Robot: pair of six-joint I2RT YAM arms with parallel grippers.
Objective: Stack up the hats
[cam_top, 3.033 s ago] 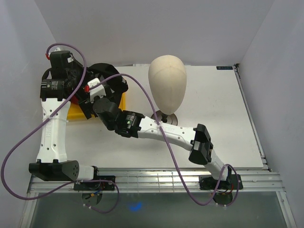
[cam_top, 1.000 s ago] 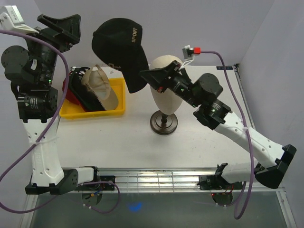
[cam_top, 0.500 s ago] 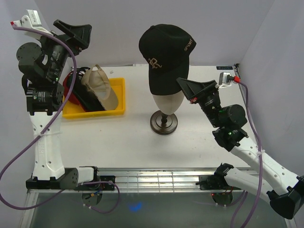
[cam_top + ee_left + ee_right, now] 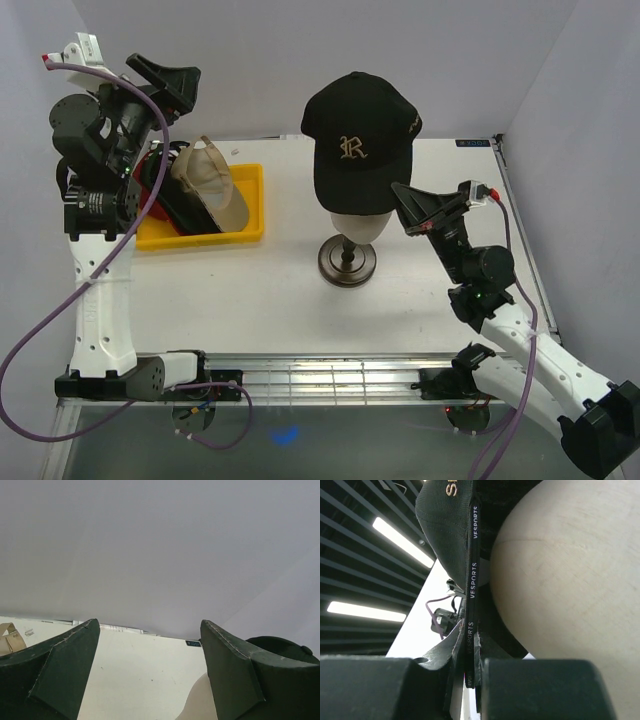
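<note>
The black cap (image 4: 360,150), seated on the mannequin head (image 4: 358,226), was pinched at its right rim by the right gripper (image 4: 470,680). The left gripper (image 4: 149,625), fingers spread, was held above the other hats (image 4: 205,190), far left.

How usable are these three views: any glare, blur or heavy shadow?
Top external: even soft light, sharp, the gold R on the black cap readable. Left wrist: mostly blank wall, the open left tool dark, no glare. Right wrist: ceiling lights blow out bright; the right tool, shut on the cap, is dark and soft.
</note>
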